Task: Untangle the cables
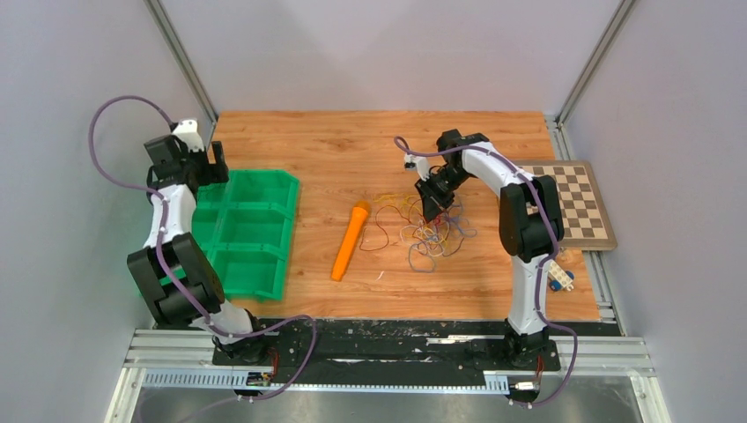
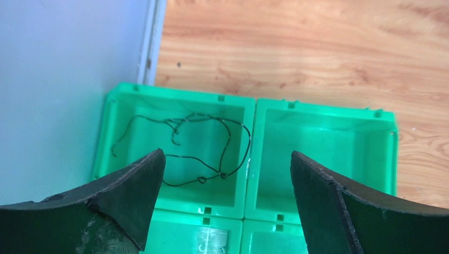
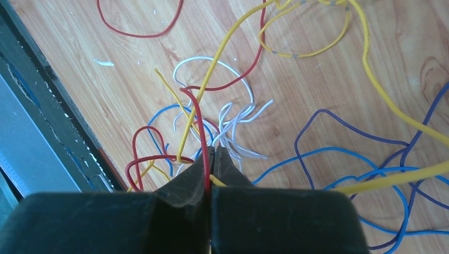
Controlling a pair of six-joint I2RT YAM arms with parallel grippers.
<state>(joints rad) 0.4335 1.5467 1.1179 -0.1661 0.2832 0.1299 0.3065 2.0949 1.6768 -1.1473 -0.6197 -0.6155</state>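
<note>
The cables point(image 1: 427, 231), thin loops of red, yellow, blue and white, lie tangled on the wooden table right of centre. My right gripper point(image 1: 433, 210) hangs over the tangle. In the right wrist view it point(image 3: 216, 151) is shut on a red cable point(image 3: 200, 121), and a yellow cable point(image 3: 222, 55) pokes out between the fingers too. White strands point(image 3: 233, 119) and blue loops point(image 3: 317, 151) spread around it. My left gripper point(image 2: 226, 153) stands open above the green bin point(image 2: 254, 159), holding nothing. A thin dark cable point(image 2: 223, 174) lies curled in the bin's far left compartment.
An orange toy microphone lies between the green bin point(image 1: 291, 229) and the tangle. A chessboard point(image 1: 573, 203) sits at the table's right edge, with a small white and blue object point(image 1: 559, 280) near the right arm's base. Walls close in the left, back and right.
</note>
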